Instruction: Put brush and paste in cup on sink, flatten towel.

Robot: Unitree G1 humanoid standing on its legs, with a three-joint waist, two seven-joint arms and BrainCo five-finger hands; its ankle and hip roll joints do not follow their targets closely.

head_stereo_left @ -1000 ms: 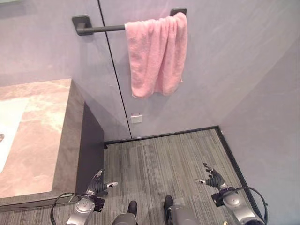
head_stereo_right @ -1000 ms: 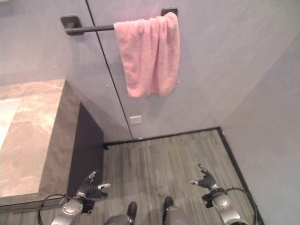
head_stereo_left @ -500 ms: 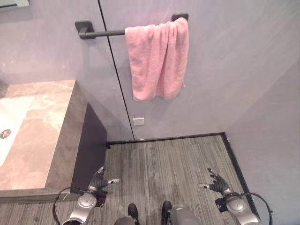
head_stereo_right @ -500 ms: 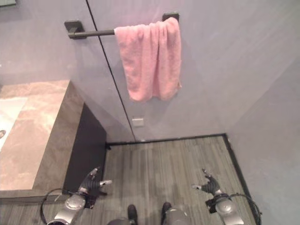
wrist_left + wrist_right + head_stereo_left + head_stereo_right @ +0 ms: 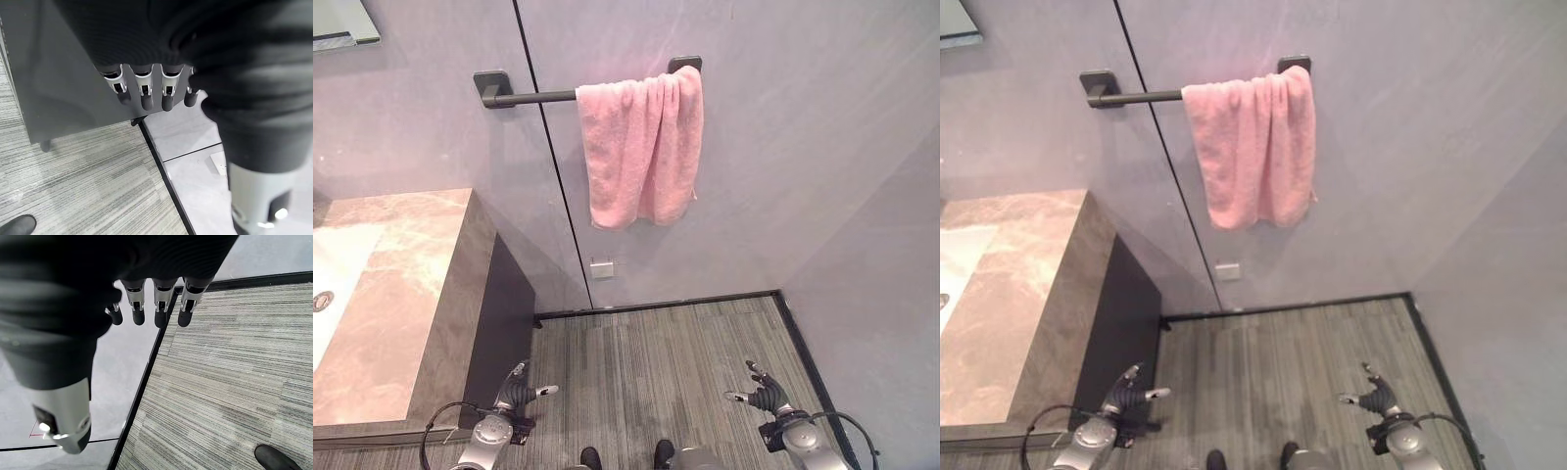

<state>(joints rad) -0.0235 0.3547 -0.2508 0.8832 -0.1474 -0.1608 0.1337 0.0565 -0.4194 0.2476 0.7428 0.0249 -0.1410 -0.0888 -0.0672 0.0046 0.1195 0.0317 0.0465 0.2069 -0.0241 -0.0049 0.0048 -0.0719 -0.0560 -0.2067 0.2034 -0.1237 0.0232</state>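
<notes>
Your pink towel (image 5: 641, 147) hangs bunched toward the right end of the far wall's dark rail (image 5: 530, 96), while your left hand (image 5: 517, 394) and right hand (image 5: 762, 394) hang low over the grey floor (image 5: 646, 362), fingers relaxed, holding nothing.

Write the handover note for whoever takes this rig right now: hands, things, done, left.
Left hand: open, holds nothing, low over the floor beside the sink counter.
Right hand: open, holds nothing, low near the right wall.
Pink towel: bunched at the right end of the wall rail, not flattened.
Brush, paste and cup: not in sight from here.
Left: spread the towel flat along the rail.
</notes>
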